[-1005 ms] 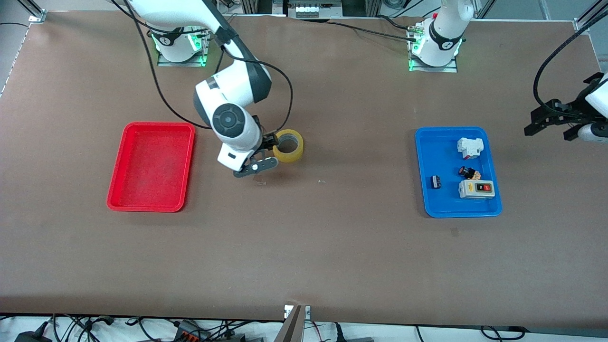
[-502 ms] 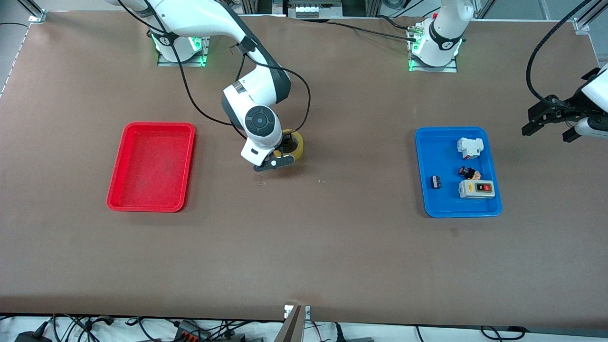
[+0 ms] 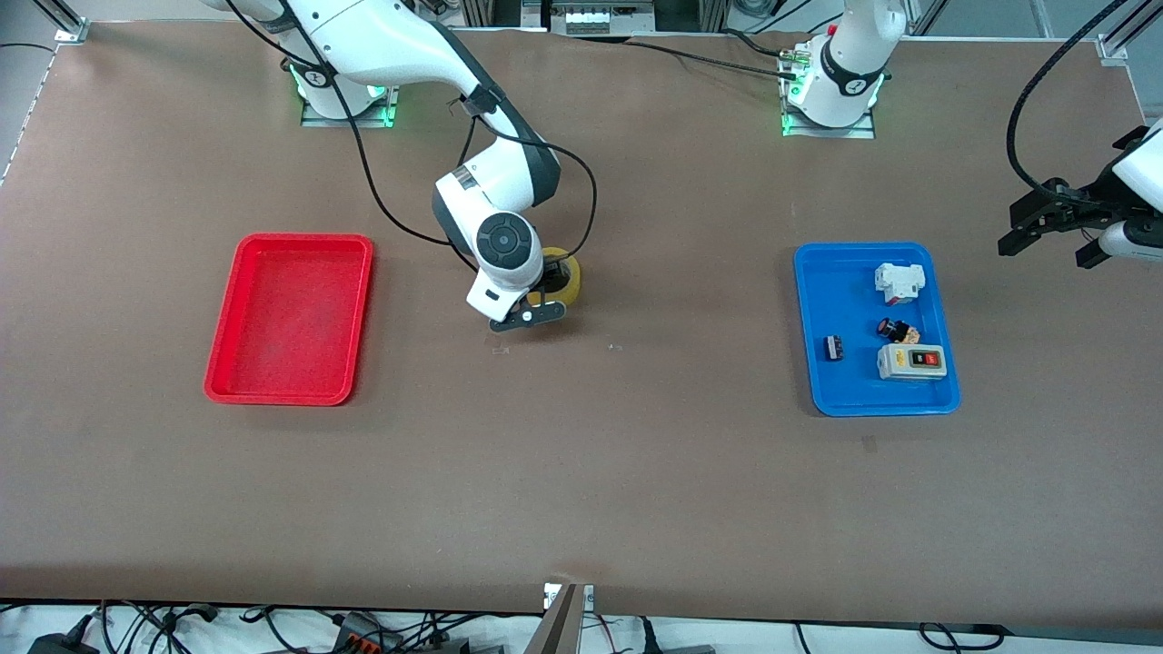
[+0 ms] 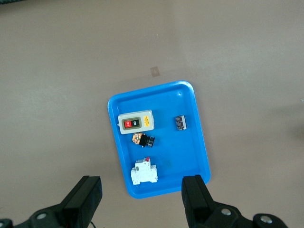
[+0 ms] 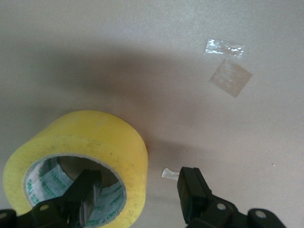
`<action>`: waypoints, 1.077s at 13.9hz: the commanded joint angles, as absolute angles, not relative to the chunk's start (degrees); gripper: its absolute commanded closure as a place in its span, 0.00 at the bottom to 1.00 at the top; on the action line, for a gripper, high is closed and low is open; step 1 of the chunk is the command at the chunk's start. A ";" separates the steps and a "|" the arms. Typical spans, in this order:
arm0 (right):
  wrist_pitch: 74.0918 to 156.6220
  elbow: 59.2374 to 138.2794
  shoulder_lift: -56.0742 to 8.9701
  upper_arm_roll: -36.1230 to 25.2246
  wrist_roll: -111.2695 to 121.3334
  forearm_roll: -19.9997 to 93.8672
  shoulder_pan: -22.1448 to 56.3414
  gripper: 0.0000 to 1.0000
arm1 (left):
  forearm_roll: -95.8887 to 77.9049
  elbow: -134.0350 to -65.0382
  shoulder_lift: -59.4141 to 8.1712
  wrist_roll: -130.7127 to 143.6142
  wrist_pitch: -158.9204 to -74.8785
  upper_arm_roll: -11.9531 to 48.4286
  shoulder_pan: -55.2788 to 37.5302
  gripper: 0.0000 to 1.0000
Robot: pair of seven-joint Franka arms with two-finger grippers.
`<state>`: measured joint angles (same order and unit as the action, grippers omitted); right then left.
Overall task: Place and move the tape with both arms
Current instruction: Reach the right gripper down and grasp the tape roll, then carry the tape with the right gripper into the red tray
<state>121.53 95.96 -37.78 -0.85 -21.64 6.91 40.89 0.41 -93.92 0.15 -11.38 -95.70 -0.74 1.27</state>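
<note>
The tape (image 3: 571, 276) is a yellow ring standing flat on the brown table between the two trays. My right gripper (image 3: 548, 291) is down on it and open. In the right wrist view the tape (image 5: 95, 137) fills one corner; one finger (image 5: 85, 190) is inside the hollow centre and the other finger (image 5: 192, 190) is outside the wall, so the right gripper (image 5: 140, 195) straddles the wall without closing on it. My left gripper (image 3: 1043, 249) is open and empty, up in the air past the blue tray at the left arm's end of the table. It also shows in the left wrist view (image 4: 141, 197).
A red tray (image 3: 304, 240) lies empty toward the right arm's end. A blue tray (image 3: 849, 291) (image 4: 192, 142) holds a white breaker (image 3: 899, 282), a grey switch box (image 3: 911, 361) and small dark parts. Clear tape scraps (image 5: 230, 78) lie on the table by the roll.
The right arm has swung from beside the tape to over it and come down, with one finger now inside the ring. The left gripper has shifted slightly.
</note>
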 commanded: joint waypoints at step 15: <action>109.53 96.76 -24.96 -3.43 -16.27 7.65 19.90 1.00 | 1.85 -92.46 0.44 -3.60 -89.82 -0.35 1.23 0.00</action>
<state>111.95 94.12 -26.91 -4.17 -19.20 7.22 25.82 0.41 -93.69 0.23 -4.50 -91.19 -0.52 1.20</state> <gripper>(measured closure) 0.789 0.000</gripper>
